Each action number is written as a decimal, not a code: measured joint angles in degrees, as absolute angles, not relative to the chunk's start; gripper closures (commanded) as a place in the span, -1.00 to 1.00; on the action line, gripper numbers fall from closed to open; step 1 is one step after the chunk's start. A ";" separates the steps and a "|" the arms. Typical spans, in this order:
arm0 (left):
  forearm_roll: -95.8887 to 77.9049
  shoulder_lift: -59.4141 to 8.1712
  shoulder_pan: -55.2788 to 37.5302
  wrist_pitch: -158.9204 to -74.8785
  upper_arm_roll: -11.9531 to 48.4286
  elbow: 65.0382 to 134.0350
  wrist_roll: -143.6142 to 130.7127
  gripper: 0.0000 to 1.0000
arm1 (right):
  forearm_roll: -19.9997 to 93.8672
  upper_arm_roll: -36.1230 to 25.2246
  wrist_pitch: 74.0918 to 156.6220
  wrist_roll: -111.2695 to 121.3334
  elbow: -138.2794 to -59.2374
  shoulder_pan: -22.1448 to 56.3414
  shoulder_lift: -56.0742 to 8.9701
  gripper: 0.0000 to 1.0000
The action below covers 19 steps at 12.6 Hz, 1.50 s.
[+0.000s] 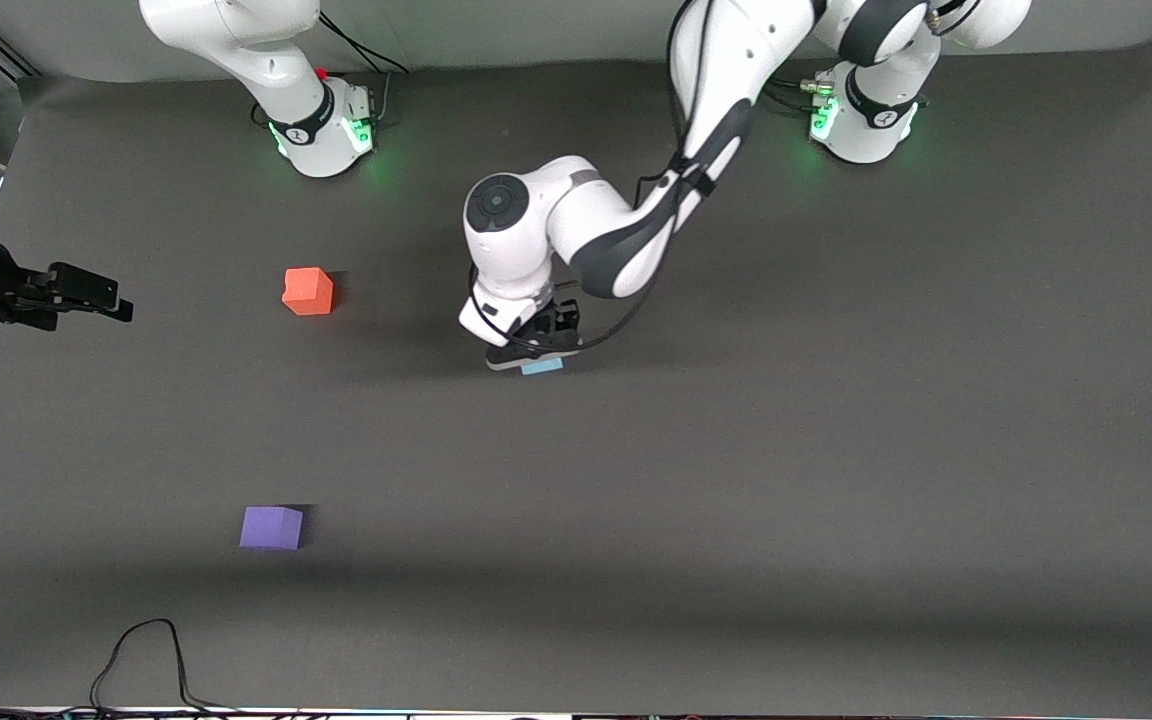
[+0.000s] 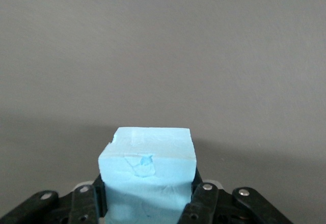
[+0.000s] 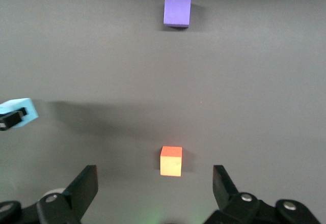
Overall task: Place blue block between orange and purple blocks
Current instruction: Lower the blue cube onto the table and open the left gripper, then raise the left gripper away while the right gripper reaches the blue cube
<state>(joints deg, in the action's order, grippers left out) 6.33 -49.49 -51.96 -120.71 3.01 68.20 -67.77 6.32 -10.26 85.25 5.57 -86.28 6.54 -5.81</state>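
1. Left end effector gripping blue block between closed fingers, low over mid-worktop.
2. Right end effector hanging wide open, waiting above orange block.
3. Purple block lying well apart from both end effectors.

A dark grey mat is covering the table, and a black cable is looping across the mat's edge nearest the front camera, green light glowing along the farther edge.
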 measured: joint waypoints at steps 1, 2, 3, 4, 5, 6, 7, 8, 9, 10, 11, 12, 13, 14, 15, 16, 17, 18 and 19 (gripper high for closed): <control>6.46 -51.10 -52.66 -122.61 2.99 68.13 -67.77 0.26 | 6.32 -10.25 84.74 5.61 -86.34 6.55 -5.87 -1.00; 6.54 -52.71 -53.00 -124.35 2.99 68.05 -67.77 0.20 | 6.33 -10.22 84.22 5.63 -86.37 6.56 -6.01 -1.00; 6.62 -54.16 -53.05 -125.37 2.97 67.82 -67.66 0.17 | 6.33 -10.12 84.21 5.63 -86.41 6.60 -6.17 -1.00; 6.67 -55.20 -53.05 -125.83 2.94 67.63 -67.48 -0.07 | 6.34 -10.03 84.20 5.63 -86.44 6.64 -6.28 -1.00; 6.77 -55.65 -53.04 -126.23 2.86 67.34 -67.31 -0.81 | 6.35 -10.00 84.19 5.63 -86.55 6.72 -6.31 -1.00; 6.77 -55.65 -53.05 -126.08 2.85 67.13 -67.26 -1.00 | 6.35 -9.95 84.18 5.63 -86.77 6.75 -6.32 -1.00; 6.77 -55.67 -53.03 -125.97 2.81 67.08 -67.25 -1.00 | 6.35 -9.90 84.18 5.63 -86.99 6.76 -6.34 -1.00; 6.77 -55.67 -52.94 -125.70 2.72 66.96 -67.25 -1.00 | 6.35 -9.87 84.18 5.63 -87.08 6.77 -6.40 -1.00; 6.77 -55.58 -52.74 -124.86 2.65 66.52 -67.25 -1.00 | 6.35 -9.80 84.18 5.63 -87.10 6.83 -6.49 -1.00; 6.62 -55.31 -52.28 -122.82 2.62 65.38 -67.29 -1.00 | 6.35 -9.69 84.17 5.63 -87.13 7.01 -6.55 -1.00; 5.98 -54.29 -51.23 -120.39 2.58 63.99 -67.29 -1.00 | 6.37 -9.57 84.16 5.63 -87.15 7.32 -6.57 -1.00; 4.70 -52.58 -49.82 -118.20 2.58 62.93 -67.22 -1.00 | 6.41 -9.51 84.11 5.63 -87.15 7.91 -6.55 -1.00; 2.81 -50.02 -47.87 -115.62 2.60 62.09 -66.44 -1.00 | 6.41 -9.48 83.98 5.63 -87.13 9.07 -6.44 -1.00; 0.41 -46.84 -45.53 -112.32 2.57 61.53 -64.54 -1.00 | 6.43 -9.44 83.85 5.62 -87.13 10.47 -6.25 -1.00; -2.29 -43.29 -42.78 -108.49 2.51 61.40 -61.51 -1.00 | 6.93 -9.40 83.46 5.57 -87.11 11.90 -6.05 -1.00; -4.83 -39.34 -39.35 -103.79 2.39 61.81 -57.21 -1.00 | 8.13 -9.39 83.06 4.42 -87.09 13.96 -5.78 -1.00; -6.33 -35.75 -35.68 -99.92 2.31 63.23 -52.73 -1.00 | 9.04 -9.34 83.04 1.11 -87.09 16.76 -5.38 -1.00; -7.18 -32.45 -31.81 -97.23 2.26 65.64 -48.29 -1.00 | 9.74 -9.26 83.04 -3.02 -87.06 20.20 -4.98 -1.00; -7.74 -29.36 -27.91 -95.51 2.25 68.75 -43.94 -1.00 | 10.44 -9.22 83.20 -7.17 -87.03 24.11 -4.69 -1.00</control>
<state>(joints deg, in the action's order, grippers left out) -7.74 -29.36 -27.91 -95.51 2.25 68.75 -43.94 10.44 -9.22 83.20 -7.17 -87.03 24.11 -4.69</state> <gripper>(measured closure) 0.000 0.000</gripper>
